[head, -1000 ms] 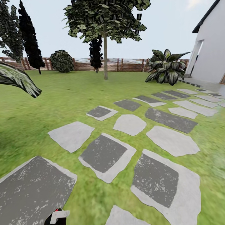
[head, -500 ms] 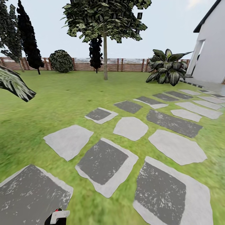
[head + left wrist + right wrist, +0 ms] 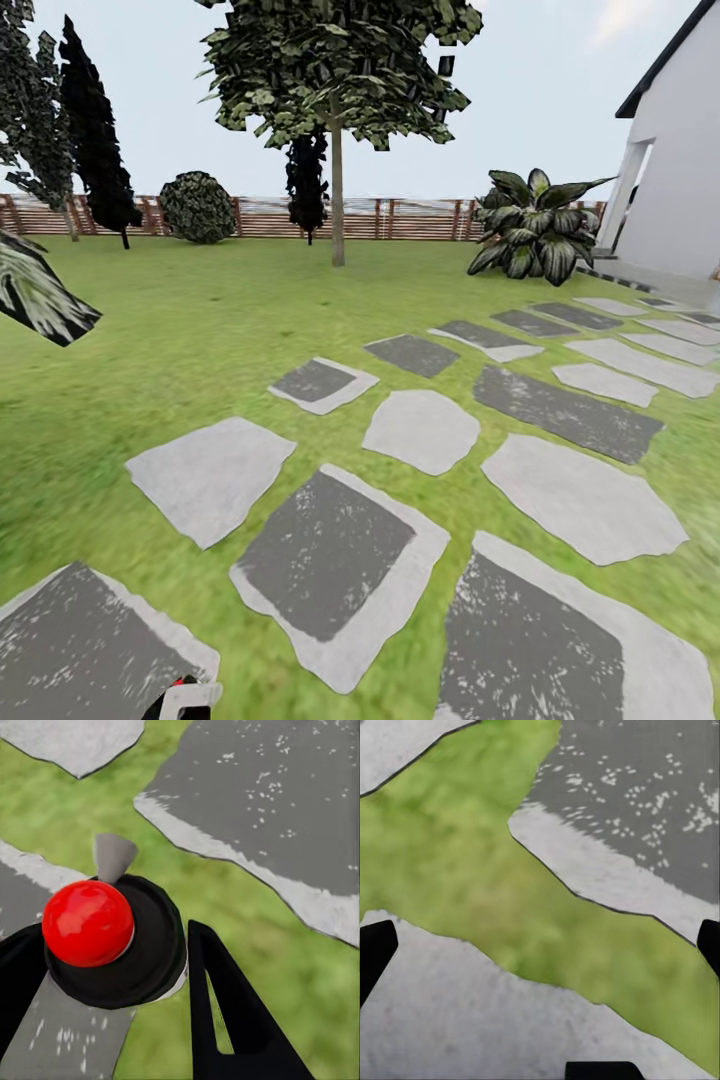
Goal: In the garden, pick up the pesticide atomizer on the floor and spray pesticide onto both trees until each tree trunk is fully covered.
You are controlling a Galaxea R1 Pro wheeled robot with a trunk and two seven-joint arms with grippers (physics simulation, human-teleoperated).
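My left gripper point(image 3: 112, 945) is shut on the pesticide atomizer point(image 3: 112, 937), a small black bottle with a round red top, held between two black fingers point(image 3: 225, 1012). Its top peeks in at the bottom edge of the head view as the atomizer point(image 3: 186, 695). Far ahead on the lawn stands a tree point(image 3: 340, 60) with a straight pale trunk point(image 3: 337, 200). Another leafy tree point(image 3: 25, 110) stands at the far left by the fence. My right gripper point(image 3: 540, 945) is open over grass and paving stones, holding nothing.
Grey stepping stones point(image 3: 330, 560) run from under me toward the white house point(image 3: 670, 180) at right. A big broad-leaf plant point(image 3: 535, 225), a round bush point(image 3: 197, 207), dark cypresses point(image 3: 95, 140) and the slat fence point(image 3: 420, 218) line the back. A palm frond point(image 3: 35, 290) hangs at left.
The whole head view has shifted: the stepping stones have slid toward me and lower in the picture, so the camera has moved forward. The atomizer stays in the left gripper.
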